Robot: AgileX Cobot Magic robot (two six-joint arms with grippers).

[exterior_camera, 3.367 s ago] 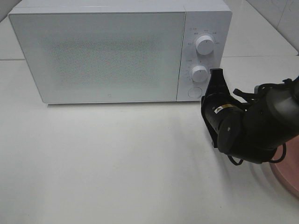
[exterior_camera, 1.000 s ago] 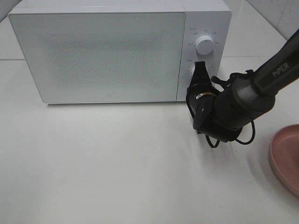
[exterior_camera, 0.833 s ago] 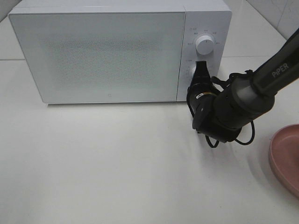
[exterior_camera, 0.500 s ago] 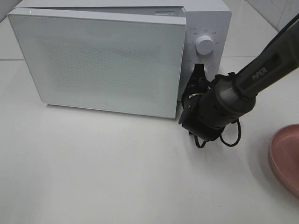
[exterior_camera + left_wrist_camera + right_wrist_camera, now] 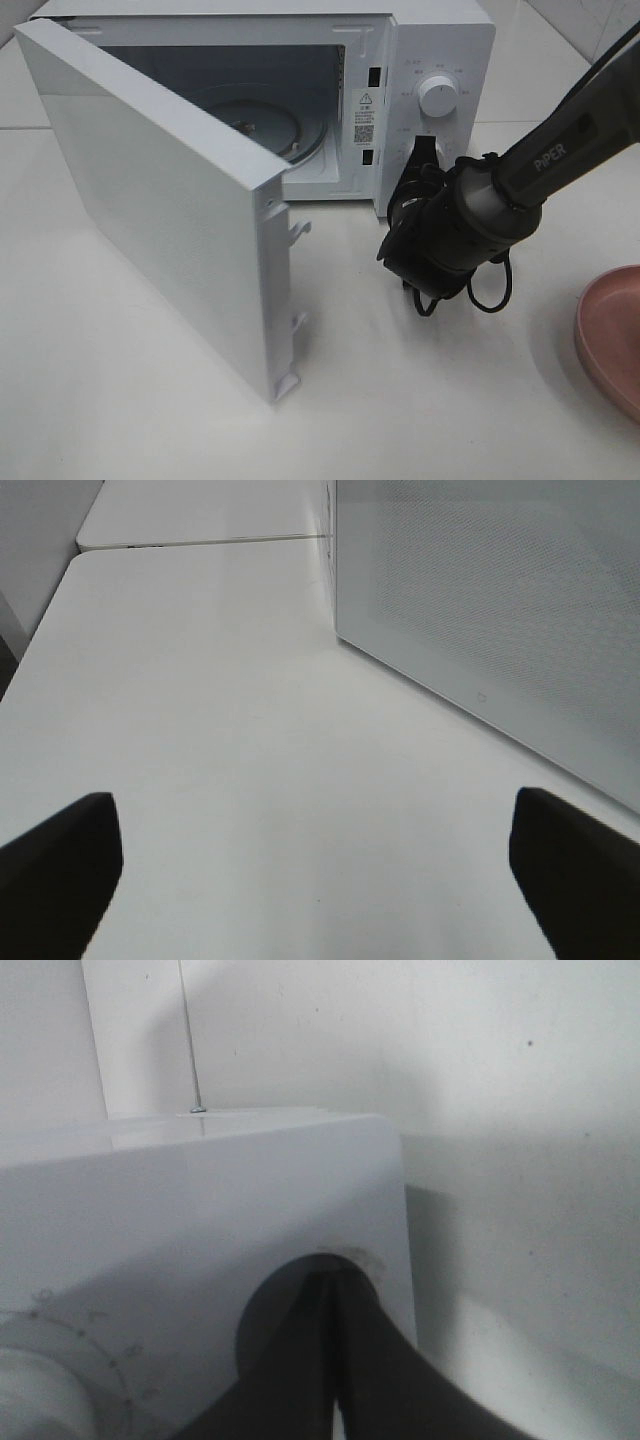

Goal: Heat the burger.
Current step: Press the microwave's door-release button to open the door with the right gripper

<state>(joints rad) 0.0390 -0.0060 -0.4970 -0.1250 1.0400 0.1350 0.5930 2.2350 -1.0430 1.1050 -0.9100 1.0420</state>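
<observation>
Out of every view, the burger cannot be placed. At the counter's (image 5: 150, 400) rear edge the microwave (image 5: 440, 30) stands with its door (image 5: 150, 200) swung wide, showing the glass turntable (image 5: 270, 125). The right gripper (image 5: 335, 1290), fingers pressed together, has its tips against the lower control panel (image 5: 440, 130). A pink plate (image 5: 600, 330) lies at the right edge. The left gripper (image 5: 318, 875) hangs spread over the counter near the door's outer face.

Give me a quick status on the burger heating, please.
Left gripper jaws open beside door. Right gripper jaws shut at microwave button. Burger not in view. Door wide open; pink plate at right.
</observation>
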